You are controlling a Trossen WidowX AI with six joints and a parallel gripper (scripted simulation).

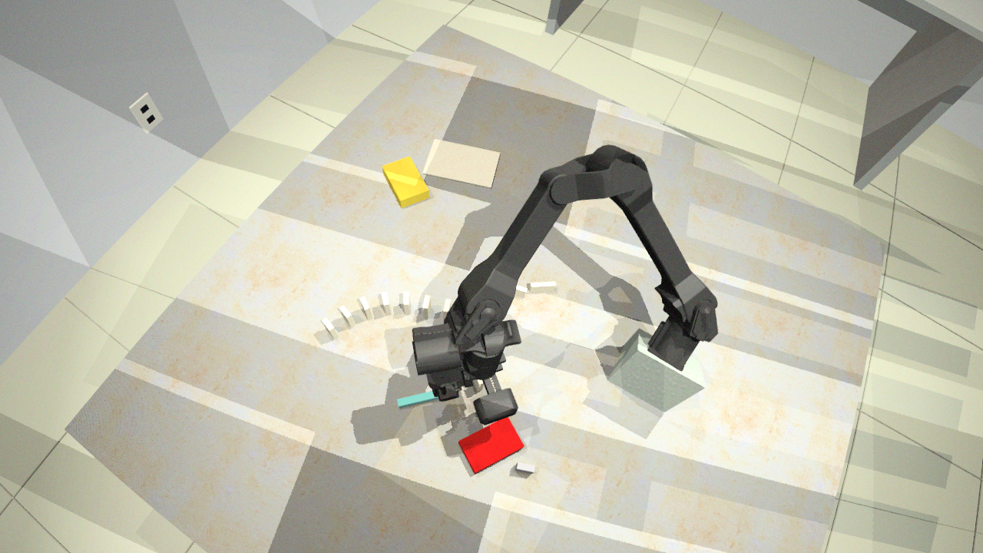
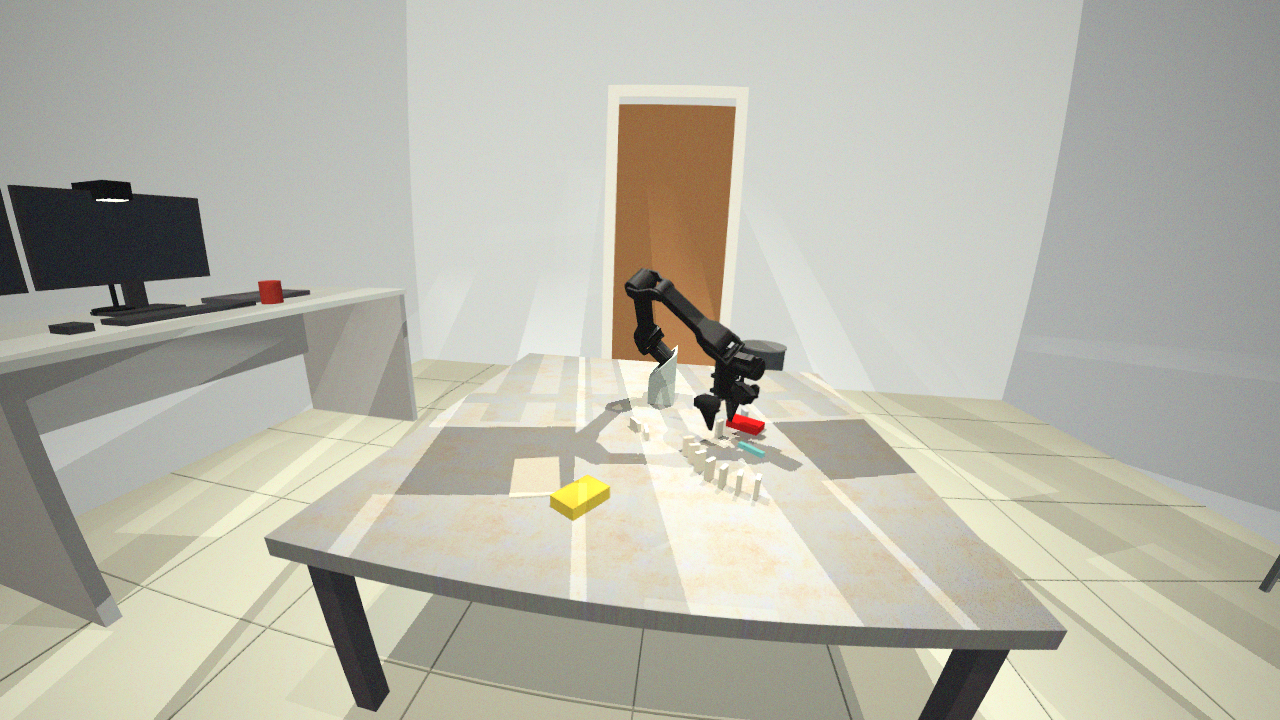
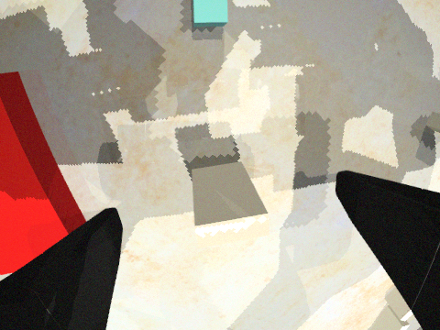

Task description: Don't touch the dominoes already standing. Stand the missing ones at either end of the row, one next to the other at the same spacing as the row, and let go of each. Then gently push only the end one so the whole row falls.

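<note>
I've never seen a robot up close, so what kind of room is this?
Probably an office or lab: a desk with a monitor, and a robot arm over a table.

Beside the pale grey-green wedge-shaped block (image 1: 653,382) (image 2: 662,385), we see that our arm (image 1: 525,223) (image 2: 682,308) is matte black to charcoal. Right by that block we have a dark, boxy lower section and a knuckle-like joint. Farther from it, our two long links are slim and straight-sided, meeting in rounded, bulky elbow joints. Farthest from the block, we carry a fat, smooth cylindrical housing and our gripper (image 1: 471,399) (image 2: 721,425) (image 3: 231,201), whose black fingers taper to pointed tips.
</note>
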